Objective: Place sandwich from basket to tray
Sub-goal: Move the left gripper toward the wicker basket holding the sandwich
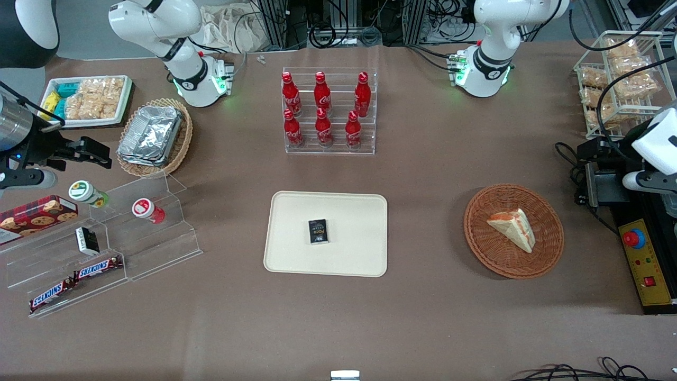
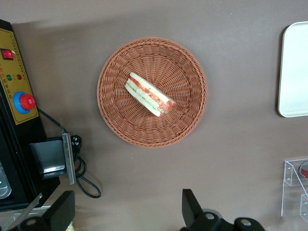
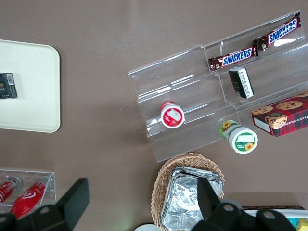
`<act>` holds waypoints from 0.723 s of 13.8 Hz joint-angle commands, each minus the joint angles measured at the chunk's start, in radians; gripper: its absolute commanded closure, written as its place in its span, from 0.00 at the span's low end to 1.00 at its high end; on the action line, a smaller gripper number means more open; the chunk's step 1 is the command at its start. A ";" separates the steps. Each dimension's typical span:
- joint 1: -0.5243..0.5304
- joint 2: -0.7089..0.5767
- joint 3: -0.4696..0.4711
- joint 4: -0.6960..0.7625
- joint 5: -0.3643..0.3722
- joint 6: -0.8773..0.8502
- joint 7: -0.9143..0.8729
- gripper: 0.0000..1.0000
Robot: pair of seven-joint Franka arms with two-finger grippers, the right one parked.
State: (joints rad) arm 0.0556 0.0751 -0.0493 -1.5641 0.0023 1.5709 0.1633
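Table [image 1: 423, 211]: brown surface carrying everything here.
Tray [image 1: 296, 254]: cream rectangle with rounded corners, flat on the table near the middle, nearer the front camera than the bottle rack; its edge also shows in the left wrist view [image 2: 293, 62].
Rack [image 1: 330, 145]: clear stepped stand with six red bottles upright in two rows.
Basket [image 1: 550, 248]: round reddish-brown wicker, toward the working arm's end of the table, well apart from the tray; seen from above in the wrist view [image 2: 115, 120].
Gripper [image 2: 125, 211]: held high above the table, beside the basket, not over it; its two dark fingers [image 2: 190, 207] are spread wide with nothing between them.
Sandwich [image 1: 513, 228]: pale triangular wedge lying in the basket, about at its centre; the wrist view [image 2: 149, 94] shows red and green filling along its edge.
Box [image 1: 318, 232]: small dark packet lying flat on the tray, near its middle.
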 commanded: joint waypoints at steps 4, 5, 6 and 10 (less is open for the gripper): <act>-0.002 0.022 -0.003 0.016 0.011 -0.015 0.009 0.00; -0.002 0.029 -0.004 0.016 0.011 -0.014 -0.002 0.00; -0.010 0.031 -0.010 0.007 0.007 -0.009 -0.075 0.00; -0.025 0.052 -0.023 -0.045 0.013 0.066 -0.366 0.00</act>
State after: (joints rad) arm 0.0405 0.1253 -0.0703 -1.5803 0.0023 1.5967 -0.1158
